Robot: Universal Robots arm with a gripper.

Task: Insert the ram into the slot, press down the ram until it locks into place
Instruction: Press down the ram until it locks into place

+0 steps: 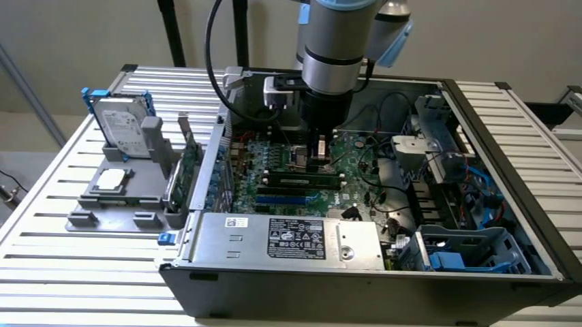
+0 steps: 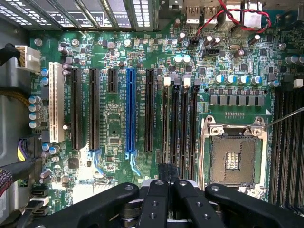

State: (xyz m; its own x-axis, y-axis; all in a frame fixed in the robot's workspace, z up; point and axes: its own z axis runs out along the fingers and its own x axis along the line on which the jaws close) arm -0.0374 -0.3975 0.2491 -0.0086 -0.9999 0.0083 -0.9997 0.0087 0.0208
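Printing on the power supply's white label (image 1: 296,240) and the motherboard (image 2: 116,130) is too small to read.

The ram (image 1: 298,181) lies seated lengthwise in a black slot (image 1: 300,185) on the motherboard

An open computer case (image 1: 509,170) sits on a slatted metal worktop (image 1: 54,272), its green motherboard (image 1: 355,184) lying flat inside. Along the near edge of the case runs the silver power supply (image 1: 291,238) with a white label, and a grey drive cage (image 1: 473,248) fills the corner toward the exterior view's right. Beside the case, on the exterior view's left, a grey fixture (image 1: 114,197) carries a hard drive (image 1: 123,126) standing in a blue frame. Close up, the board shows a long blue expansion slot (image 2: 130,111), a white slot (image 2: 56,102), an empty CPU socket (image 2: 232,152) and twisted red-and-black wires (image 2: 232,14).
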